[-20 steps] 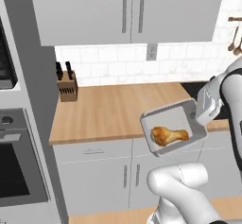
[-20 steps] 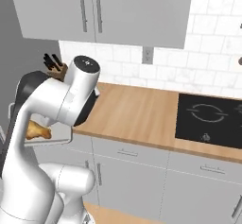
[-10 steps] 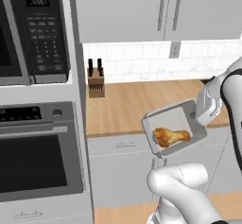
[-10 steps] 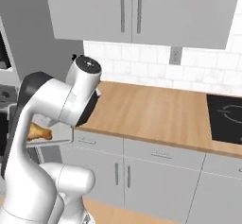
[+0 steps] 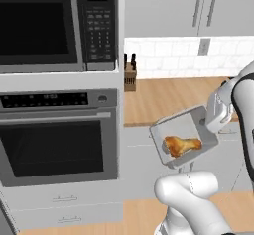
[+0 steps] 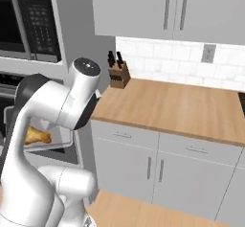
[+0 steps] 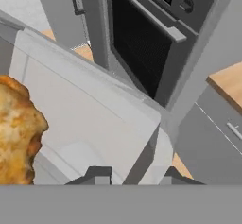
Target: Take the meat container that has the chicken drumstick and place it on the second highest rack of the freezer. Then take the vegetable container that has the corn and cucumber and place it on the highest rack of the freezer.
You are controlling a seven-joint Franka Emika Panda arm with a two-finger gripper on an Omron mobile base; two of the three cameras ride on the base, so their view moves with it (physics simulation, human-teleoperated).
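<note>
1. Left base view: the tray (image 5: 184, 139) hangs in mid-air at centre right of the frame, in front of the tabletop (image 5: 171, 99) edge, tilted toward the camera. The drumstick (image 5: 181, 145) lies inside it, toward its lower half. The gripper (image 5: 208, 123) meets the tray's right rim and looks clamped on it. An oven (image 5: 59, 142) and a microwave (image 5: 58, 23) take up the left half; a knife block (image 5: 130, 75) stands at the tabletop's back. I see no freezer here, so I judge the carry is still under way.

2. Right base view: the arm covers most of the lower left. Behind it, at the left edge, a part of the tray (image 6: 52, 139) and the drumstick (image 6: 37, 135) peek out, with the oven behind them. The gripper itself is hidden by the arm.

3. Hand view: the two fingertips (image 7: 97, 175) rise at the bottom, pinching the tray's (image 7: 90, 119) rim between them; the drumstick (image 7: 16, 128) sits at the left edge, and the oven door (image 7: 142, 46) is in the upper centre.

4. Risks, as I judge them: the grip is on one rim only and the tray is tilted, so a swing or a jerk of the base could roll the drumstick over the low side, or twist the tray in the jaws. The tray's free corner could also strike the oven or tabletop edge while passing.
</note>
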